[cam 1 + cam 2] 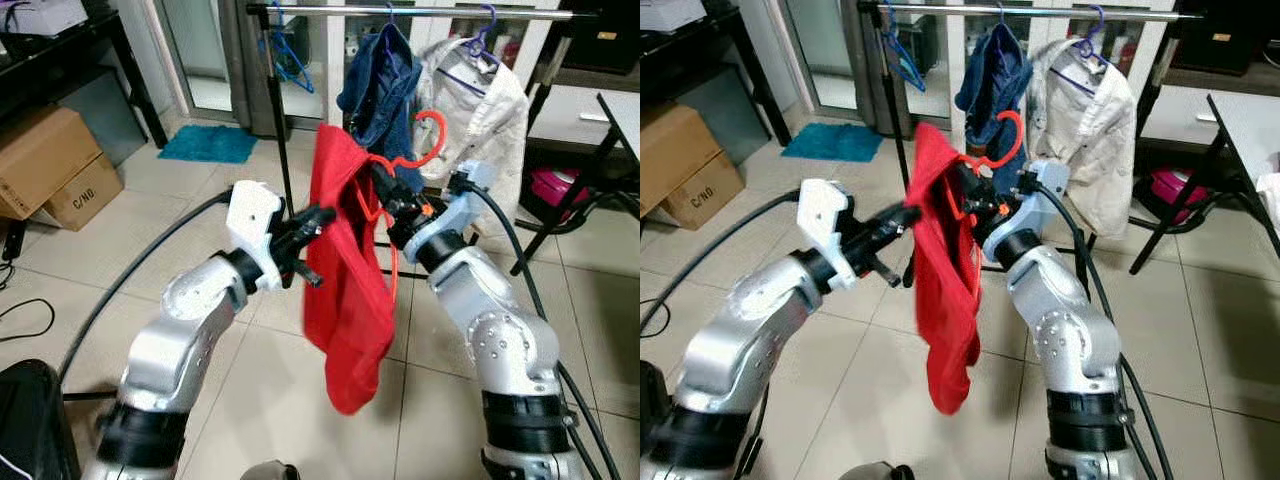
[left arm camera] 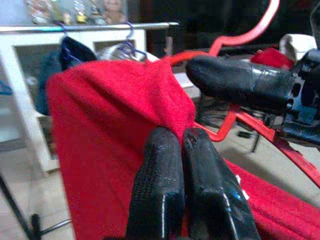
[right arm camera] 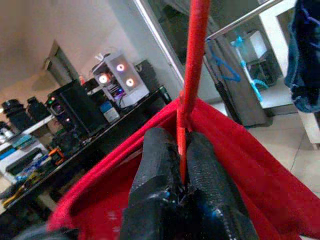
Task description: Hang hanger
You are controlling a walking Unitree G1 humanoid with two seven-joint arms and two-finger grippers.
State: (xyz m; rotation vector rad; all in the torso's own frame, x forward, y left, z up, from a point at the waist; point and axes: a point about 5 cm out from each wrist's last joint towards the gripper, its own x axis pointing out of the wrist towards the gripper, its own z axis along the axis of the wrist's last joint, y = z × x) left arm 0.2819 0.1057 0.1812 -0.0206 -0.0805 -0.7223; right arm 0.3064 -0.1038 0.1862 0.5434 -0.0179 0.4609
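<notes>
The red hanger (image 1: 418, 150) is held up in mid-air in front of the robot, below and nearer than the clothes rail (image 1: 420, 12), its curved hook rising free above the red garment (image 1: 345, 290) draped over it; the right gripper (image 3: 179, 167) has the hanger's thin red stem pinched between its two black fingers, which are pressed together on it with almost no gap, the stem running straight up out of the fingertips; the left gripper (image 2: 182, 150) comes in from the left with its fingers closed tight side by side against the upper edge of the red garment, and whether cloth is actually caught between them I cannot tell; the hanger is glossy red plastic, slim, with a wavy shoulder line and a rounded open hook; the garment is a plain, bright red soft knit, hanging in a long fold that tapers to a point below both arms; on the far rail beyond hang a dark blue garment (image 1: 385, 85) and, to its right, a cream jacket (image 1: 480, 110) on a purple hanger (image 1: 482, 40), with a bare blue hanger (image 1: 290, 50) at the rail's left end beside the black upright of the stand; at the far left sit stacked cardboard boxes (image 1: 50, 165), the lower one printed "C/NO"; a teal mat (image 1: 208, 143) lies on the tiled floor (image 1: 250, 400) near the doorway; a white table (image 1: 622, 115) edge shows at the far right.
</notes>
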